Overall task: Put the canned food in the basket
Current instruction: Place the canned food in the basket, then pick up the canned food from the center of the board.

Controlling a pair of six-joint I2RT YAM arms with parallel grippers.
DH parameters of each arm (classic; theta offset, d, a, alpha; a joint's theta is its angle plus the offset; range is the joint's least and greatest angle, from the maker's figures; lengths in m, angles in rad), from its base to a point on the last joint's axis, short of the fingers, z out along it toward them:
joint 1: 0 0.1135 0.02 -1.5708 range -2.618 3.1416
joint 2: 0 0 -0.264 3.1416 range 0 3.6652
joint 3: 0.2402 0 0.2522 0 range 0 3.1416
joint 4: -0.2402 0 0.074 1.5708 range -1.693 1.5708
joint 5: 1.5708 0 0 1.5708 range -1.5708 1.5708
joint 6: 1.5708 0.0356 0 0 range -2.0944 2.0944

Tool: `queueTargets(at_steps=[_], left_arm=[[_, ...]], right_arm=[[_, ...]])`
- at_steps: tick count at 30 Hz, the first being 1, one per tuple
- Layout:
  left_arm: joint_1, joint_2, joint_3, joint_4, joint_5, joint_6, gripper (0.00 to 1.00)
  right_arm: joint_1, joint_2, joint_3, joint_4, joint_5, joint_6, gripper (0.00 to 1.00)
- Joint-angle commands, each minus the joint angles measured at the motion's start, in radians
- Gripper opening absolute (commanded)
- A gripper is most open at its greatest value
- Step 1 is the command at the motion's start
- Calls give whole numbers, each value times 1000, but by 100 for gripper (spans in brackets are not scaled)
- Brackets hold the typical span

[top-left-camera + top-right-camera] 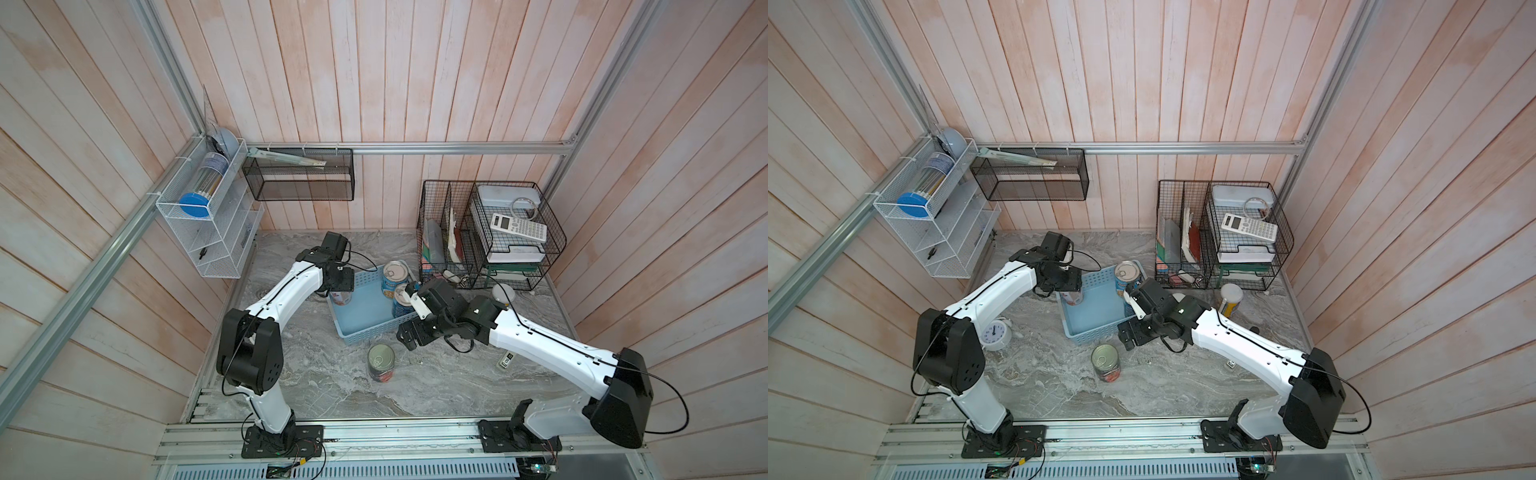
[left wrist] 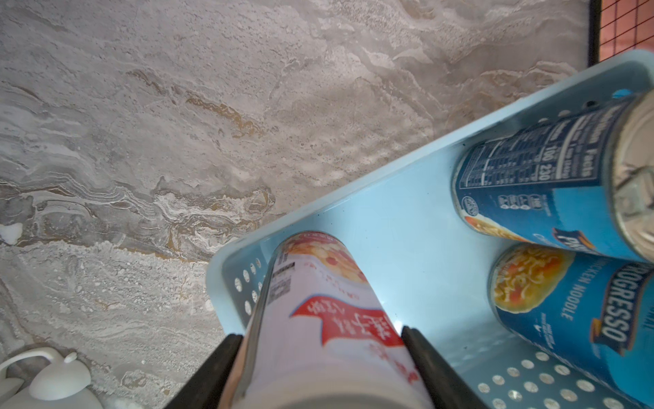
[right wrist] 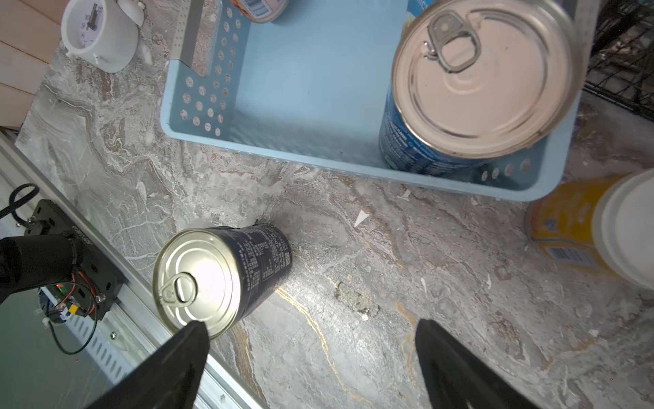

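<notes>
Light-blue plastic, that's the basket [image 1: 365,309], sitting mid-table on the grey marble-look tabletop [image 1: 449,374]. Two blue cans stand side by side along its right wall. One Progresso can [image 2: 566,318] reads PROGRESSO and CHICKEN NOODLE next to a soup photo. The second blue can [image 2: 531,184] shows its Nutrition Facts panel, and both have silver pull-tab lids.

The left arm reaches forward with the elbow bent and the wrist tipped down over the basket's far left corner. The left gripper [image 2: 318,336] is clamped on the pinkish can [image 2: 311,283], with a black finger pressed on each side. That can has a red banner in East Asian script that's too blurry for me to read, plus a barcode. It's inside the basket corner, though I honestly can't tell if its base is on the floor or just off it.

The right arm comes in low from its base, with the wrist bent down near the basket's near right corner. The right gripper [image 3: 311,333] is spread wide with nothing but bare table between the fingers. The red-labelled can [image 1: 381,363] stands upright on the table in front of the basket, just outside one fingertip. A yellow can [image 3: 573,233] with a white lid stands off to the right, near the black wire organiser [image 1: 490,241].
</notes>
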Motion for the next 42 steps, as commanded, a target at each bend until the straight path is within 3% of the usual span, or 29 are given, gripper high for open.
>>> queueTargets(at_steps=[1,7,11,14,19,31,38,42], left_arm=[[14,11,-8,70,-4,12,58],[25,37,-28,81,-12,12,68],[27,47,-36,87,-12,12,83],[29,48,-40,95,-14,7,100],[29,30,-35,90,-26,-5,100],[11,-217,-57,35,12,-63,100],[9,-351,-164,9,3,-70,100],[8,-436,-246,26,-1,-81,100]], right_arm=[[25,22,1,26,-12,6,98],[89,67,20,22,-13,4,98],[132,89,27,20,-13,1,98],[158,113,33,21,-6,-2,98],[199,166,76,-4,22,-14,98],[224,273,124,-9,6,-28,98],[225,341,138,-1,13,-47,98],[231,361,158,-12,29,-64,90]])
